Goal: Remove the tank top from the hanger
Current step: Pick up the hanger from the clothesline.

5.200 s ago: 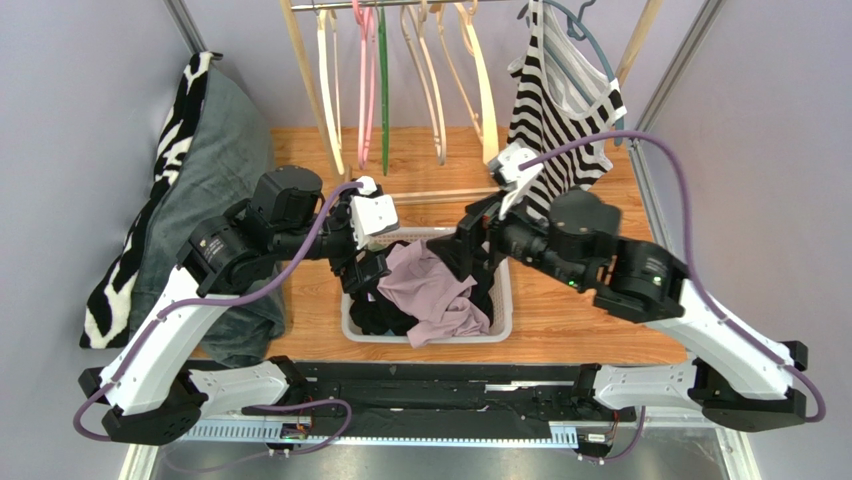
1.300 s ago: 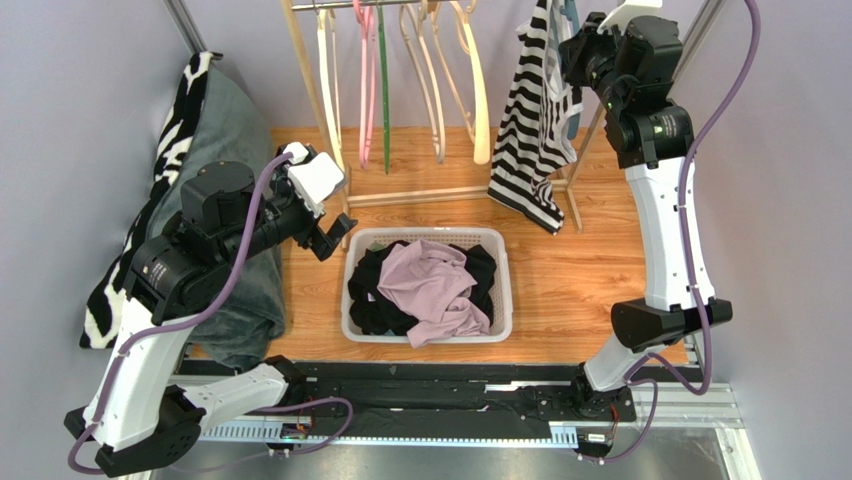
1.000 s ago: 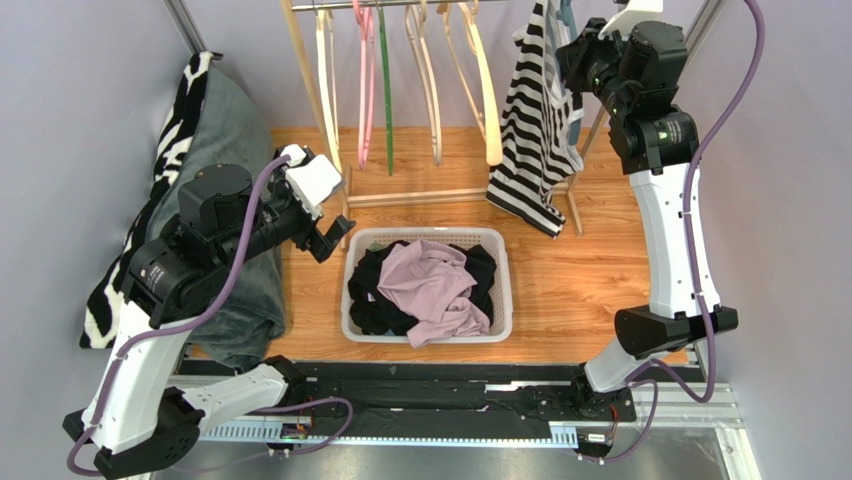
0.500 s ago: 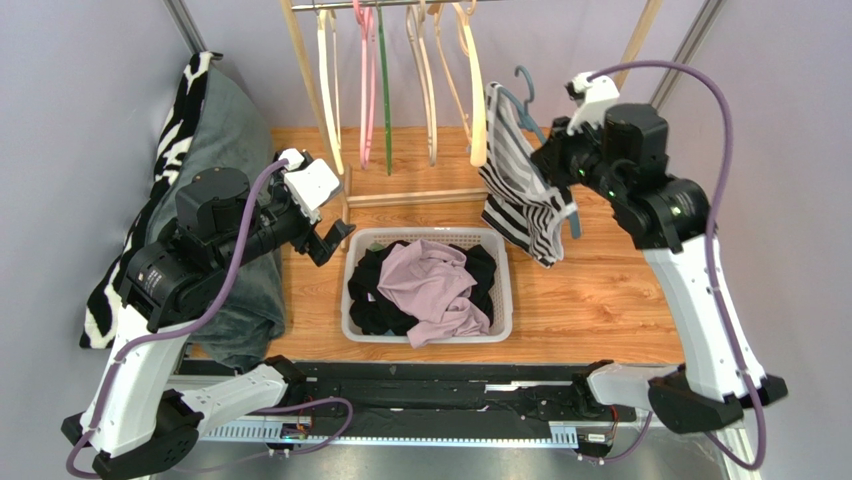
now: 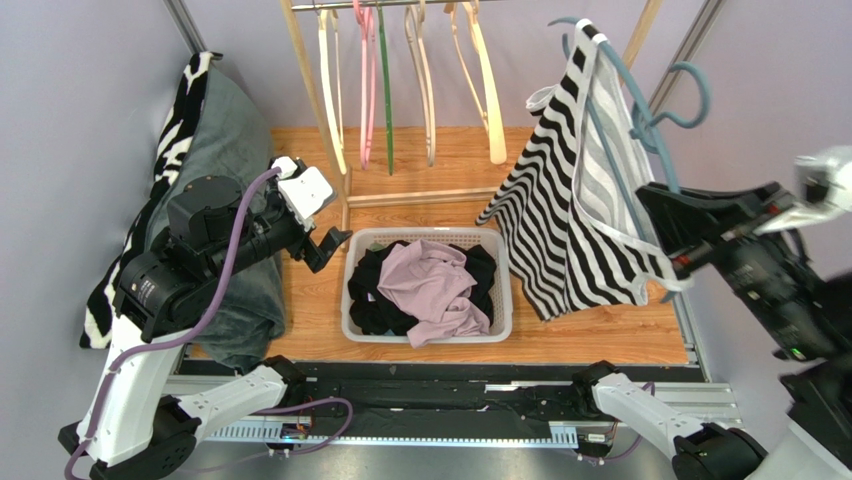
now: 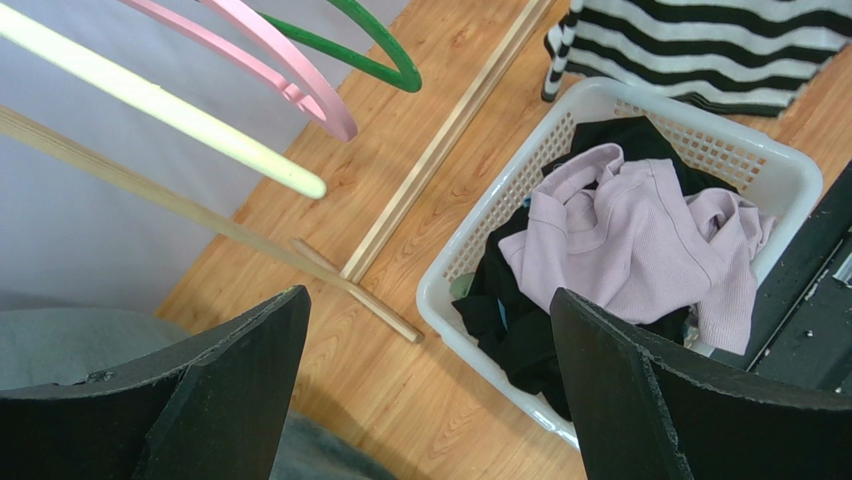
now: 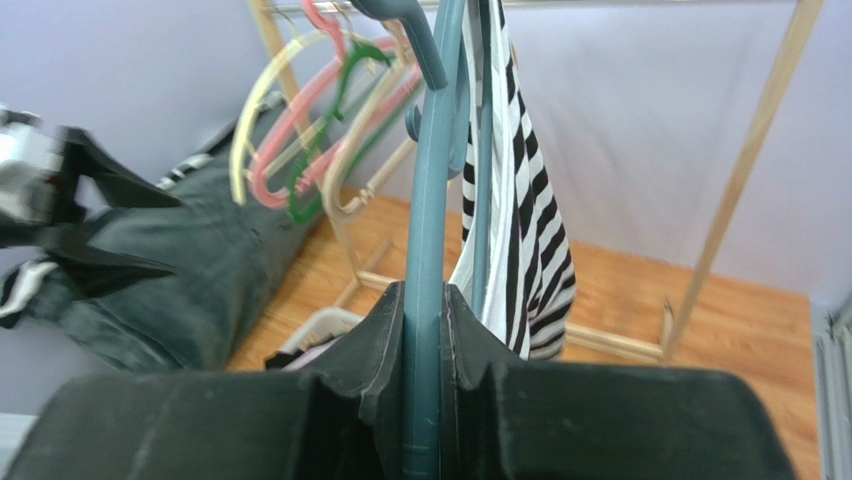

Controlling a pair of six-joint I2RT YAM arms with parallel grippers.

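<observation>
The black-and-white striped tank top [image 5: 570,200] hangs on a blue-grey hanger [image 5: 612,110], off the rail, to the right of the basket. My right gripper [image 5: 662,228] is shut on the hanger near its hook. In the right wrist view the hanger [image 7: 425,200] runs up from between the shut fingers of that gripper [image 7: 424,300], with the tank top [image 7: 520,220] draped behind it. My left gripper [image 5: 325,248] hovers open and holding nothing at the basket's left corner. Its wrist view looks down between the spread fingers of the left gripper [image 6: 430,340] and catches the top's hem [image 6: 700,50].
A white basket [image 5: 505,290] holds a pink garment [image 5: 430,285] and black clothes. Behind it a wooden rack [image 5: 305,70] carries several bare hangers [image 5: 425,80]. A grey-green cushion [image 5: 220,140] with a zebra-print cloth leans at the left. The basket's rim [image 6: 470,240] also shows in the left wrist view.
My right arm has taken the hanger with the tank top off the rail and swung it forward and right, up towards the camera. The left arm has drawn back a little to the left and up.
</observation>
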